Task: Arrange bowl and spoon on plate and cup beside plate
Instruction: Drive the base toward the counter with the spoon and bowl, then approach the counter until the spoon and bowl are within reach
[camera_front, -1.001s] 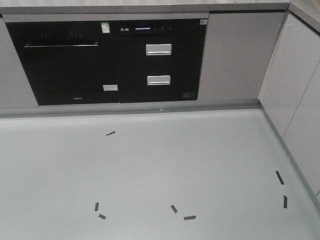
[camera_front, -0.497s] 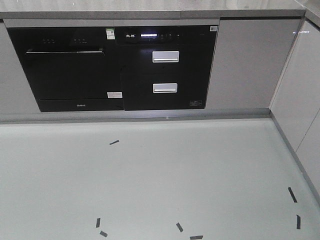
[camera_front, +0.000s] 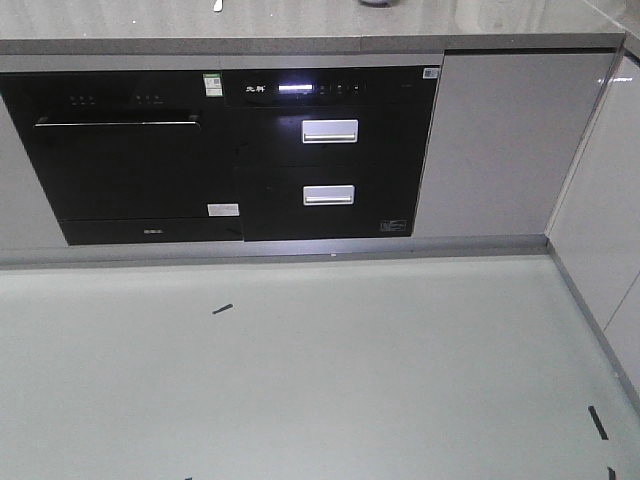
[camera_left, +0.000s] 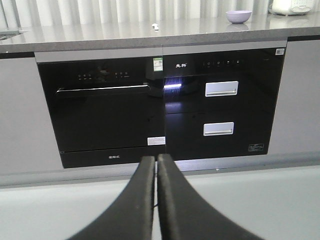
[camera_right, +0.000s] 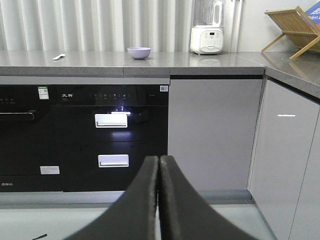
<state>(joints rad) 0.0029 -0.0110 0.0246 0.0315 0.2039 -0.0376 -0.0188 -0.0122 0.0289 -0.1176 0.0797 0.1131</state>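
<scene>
Grey counter (camera_right: 100, 63) bearing bowl (camera_right: 139, 52), spoon (camera_right: 59, 57), blender (camera_right: 207, 36)

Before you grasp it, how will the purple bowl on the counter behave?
The bowl looks small and smooth, so it is probably light and rather slippery. It stands upright, tapering to a narrower base, so a one-sided push may tip it or slide it along the counter.

Lav. bowl (camera_right: 139, 52) upright on counter (camera_right: 100, 66) (spoon (camera_right: 59, 57) apart).
</scene>
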